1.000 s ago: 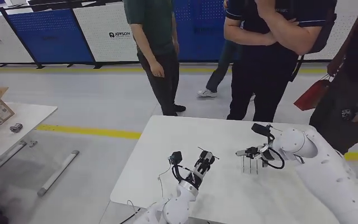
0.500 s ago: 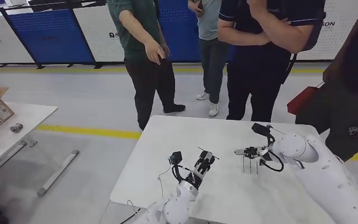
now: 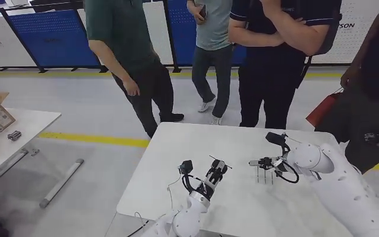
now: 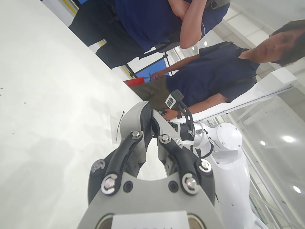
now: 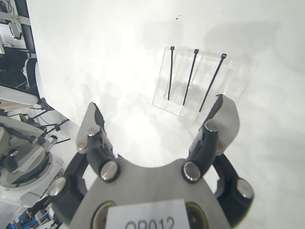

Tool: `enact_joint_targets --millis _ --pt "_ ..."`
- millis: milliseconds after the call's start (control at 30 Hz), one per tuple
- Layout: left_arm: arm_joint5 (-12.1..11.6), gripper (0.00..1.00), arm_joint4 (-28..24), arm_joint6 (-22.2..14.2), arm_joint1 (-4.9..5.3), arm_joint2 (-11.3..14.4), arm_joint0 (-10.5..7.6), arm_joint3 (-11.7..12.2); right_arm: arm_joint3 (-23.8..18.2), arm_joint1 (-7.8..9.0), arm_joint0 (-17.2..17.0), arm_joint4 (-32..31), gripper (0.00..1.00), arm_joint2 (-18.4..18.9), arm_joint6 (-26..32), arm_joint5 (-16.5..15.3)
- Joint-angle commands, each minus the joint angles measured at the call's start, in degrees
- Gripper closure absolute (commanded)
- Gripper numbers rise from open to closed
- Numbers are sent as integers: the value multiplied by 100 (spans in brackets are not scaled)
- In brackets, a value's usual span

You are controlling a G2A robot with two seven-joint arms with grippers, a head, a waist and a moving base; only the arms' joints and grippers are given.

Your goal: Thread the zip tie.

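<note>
Bearing zip ties [image 5: 190, 77]: clear block on the white table [image 3: 177, 154]

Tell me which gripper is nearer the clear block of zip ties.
Right. The right gripper hangs open just above the block; the left gripper, shut on a zip tie, sits farther off.

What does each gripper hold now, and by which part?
The left gripper pinches a zip tie by its strap, one end sticking out. The right gripper holds nothing.
</note>
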Motion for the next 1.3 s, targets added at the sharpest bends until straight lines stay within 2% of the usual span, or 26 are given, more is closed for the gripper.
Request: enact_joint_targets --millis 0,167,200,233,267,333,667,867,1267 --pt "0 100 0 0 0 0 0 0 -43 1 9 -66 0 18 -20 77" --pt "0 100 0 0 0 0 0 0 -1 -38 95 -155 1 -49 114 164" --pt "0 100 0 0 0 0 0 0 46 -55 131 -165 9 -84 178 169" --pt "0 100 0 0 0 0 0 0 89 -71 157 -177 25 -113 204 184" --pt "0 100 0 0 0 0 0 0 134 -88 187 -190 28 -145 231 203" --pt "0 100 0 0 0 0 0 0 285 -136 263 -182 50 -224 301 222" --pt "0 100 0 0 0 0 0 0 1002 -395 578 -91 56 -547 331 271" --pt "0 100 0 0 0 0 0 0 1329 -485 669 -115 62 -570 313 277" --pt "0 100 0 0 0 0 0 0 1793 -729 818 -336 67 -611 366 277"
